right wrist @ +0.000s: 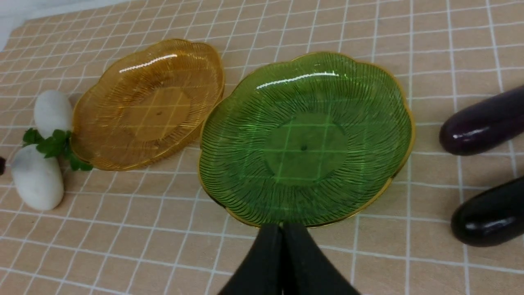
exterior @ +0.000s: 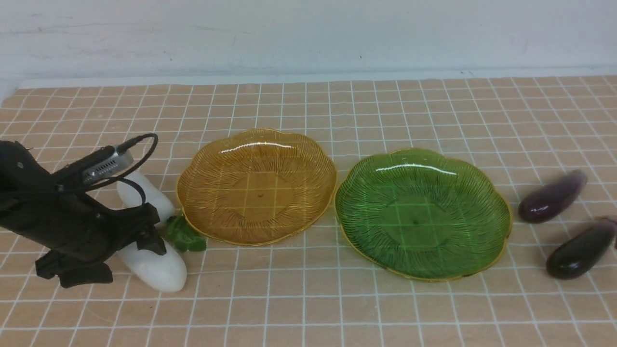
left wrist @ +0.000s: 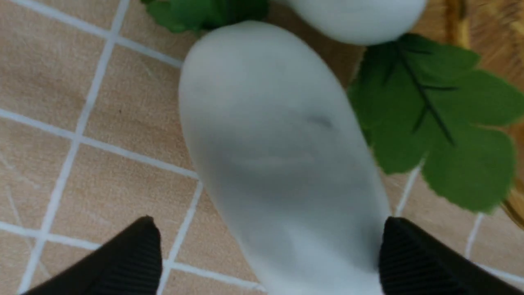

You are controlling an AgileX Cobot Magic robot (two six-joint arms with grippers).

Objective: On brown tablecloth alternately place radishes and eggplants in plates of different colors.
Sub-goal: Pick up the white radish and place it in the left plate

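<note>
Tablecloth point(exterior: 308, 111), light brown with a thin white grid, is covering the whole tabletop and carrying everything else. Two ribbed, scalloped plates are sitting on it side by side near the middle, their rims almost touching. The green plate point(exterior: 423, 212) is lying toward the robot's right and slightly nearer the front camera, the amber plate point(exterior: 257, 185) toward the left, and both are holding nothing. The left arm point(exterior: 58, 217), black and trailing a cable, is reaching in low from the left edge of the front view. Right of the green plate, two glossy dark purple eggplants are resting on the cloth, apart from each other and clear of the plate. The farther eggplant point(exterior: 553, 196) is lying nearer the plate, and the nearer eggplant point(exterior: 582, 249) is lying at the right edge of the view. Left of the amber plate, two white radishes are lying on the cloth with their leafy ends meeting. The farther radish point(exterior: 144, 193) is showing partly behind the arm, and the nearer radish point(exterior: 154, 267) is lying under it. The left pincer point(left wrist: 268, 241) is standing released, its ribbed fingers spread to either side of the nearer radish. Bare cloth is showing beside one finger, while the other is sitting right at the radish's flank. The right pincer point(right wrist: 282, 254) is clenched on nothing, its tips showing against the green plate's rim. Green leaves point(exterior: 185, 234) are lying just beside the amber plate's rim.
</note>
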